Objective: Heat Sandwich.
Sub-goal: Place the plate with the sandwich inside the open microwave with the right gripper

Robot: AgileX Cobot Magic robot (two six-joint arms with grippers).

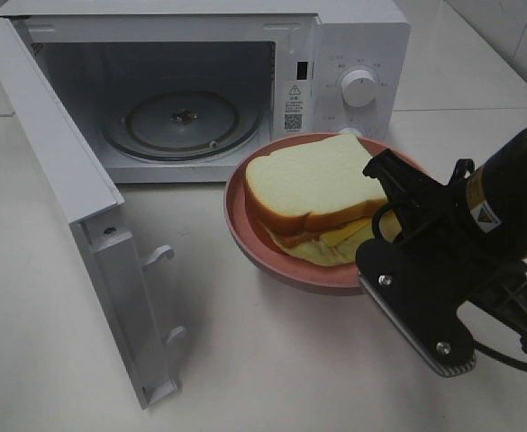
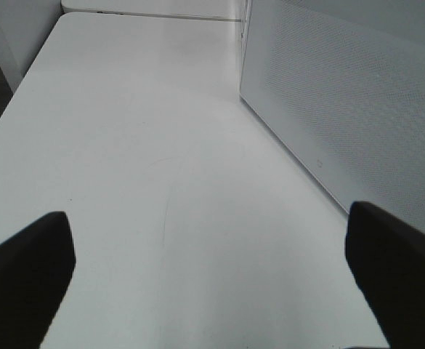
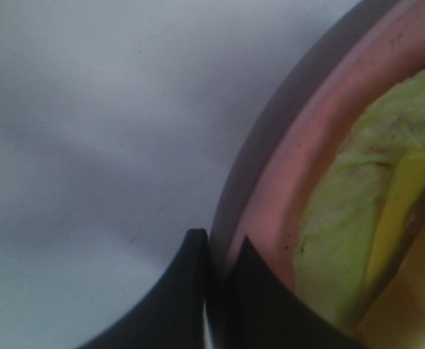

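Pink plate (image 1: 238, 214) rim clamped by R claw (image 3: 216, 251), arm (image 1: 508, 184) hiding sandwich (image 1: 306, 184) corner.

Sandwich (image 1: 313, 184): lies flat on a round pink plate (image 1: 241, 225), covering most of it. Shows thick white bread with tan crust on top, with pale yellow and greenish filling poking out at the near side. Sits just in front of the open microwave (image 1: 353, 54), on a plate pinched at its near right rim by the right tool (image 3: 219, 246).
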